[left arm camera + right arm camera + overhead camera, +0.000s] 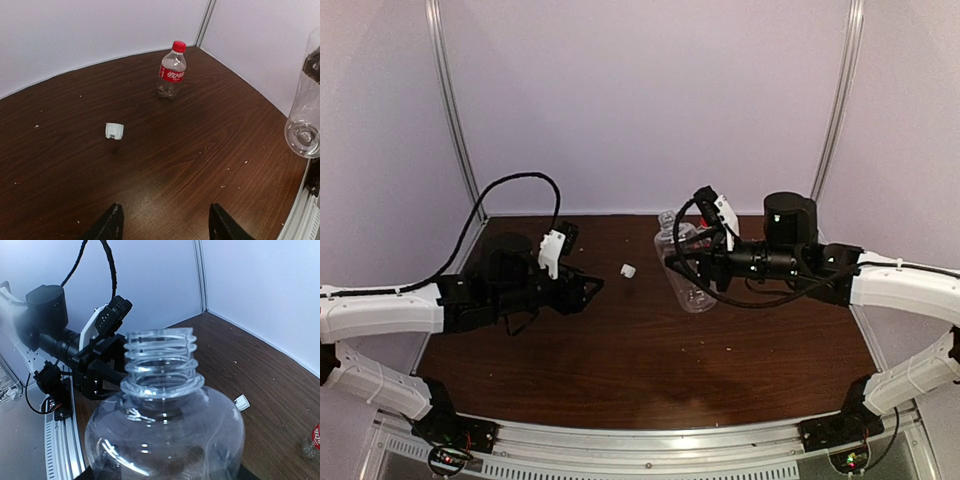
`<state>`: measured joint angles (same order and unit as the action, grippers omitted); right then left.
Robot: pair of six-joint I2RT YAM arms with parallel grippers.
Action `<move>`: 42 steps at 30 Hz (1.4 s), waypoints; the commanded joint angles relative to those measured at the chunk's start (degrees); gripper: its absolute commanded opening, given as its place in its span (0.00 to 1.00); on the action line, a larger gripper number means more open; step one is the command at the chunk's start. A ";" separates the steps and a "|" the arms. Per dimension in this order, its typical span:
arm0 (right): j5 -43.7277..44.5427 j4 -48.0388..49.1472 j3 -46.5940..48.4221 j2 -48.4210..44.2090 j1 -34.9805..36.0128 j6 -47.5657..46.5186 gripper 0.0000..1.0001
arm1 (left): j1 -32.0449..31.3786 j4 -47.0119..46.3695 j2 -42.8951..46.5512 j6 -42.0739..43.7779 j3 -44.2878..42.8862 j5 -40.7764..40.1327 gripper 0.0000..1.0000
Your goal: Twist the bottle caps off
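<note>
The left gripper (167, 227) has its fingers spread apart with nothing between them, and the white cap (114, 131) is falling toward the table (60, 165) a little ahead of the fingertips, more on the left finger's side. The right gripper (685, 268) is clamped around the plain bottle (162, 410), whose bare threaded neck is open. The red-label bottle (172, 70) stands upright well beyond the left fingers, red cap (179, 46) still screwed on.

White cap (114, 131), red cap (178, 46), red label (172, 75) with white lettering, clear bottle (165, 435), dark brown wood-grain table (210, 165) with pale specks, lilac-white walls (640, 100).
</note>
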<state>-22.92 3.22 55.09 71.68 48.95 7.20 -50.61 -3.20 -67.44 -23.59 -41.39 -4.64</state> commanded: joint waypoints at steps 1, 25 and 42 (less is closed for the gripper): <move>4.18 1.51 -1.63 -1.21 -0.87 0.01 0.48 | 0.33 -6.98 -6.10 4.13 -1.53 1.83 0.64; -15.22 5.91 -5.28 1.93 -1.27 -4.21 0.52 | 0.91 -11.65 -5.58 7.40 -8.89 28.35 0.82; -25.42 5.56 -2.12 5.87 -0.81 -4.12 0.52 | 0.83 -12.04 -14.54 1.18 -19.60 44.02 0.81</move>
<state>-45.80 7.57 50.76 76.71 47.86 3.36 -50.17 -13.67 -79.53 -20.36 -58.19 34.81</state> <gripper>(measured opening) 0.562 0.829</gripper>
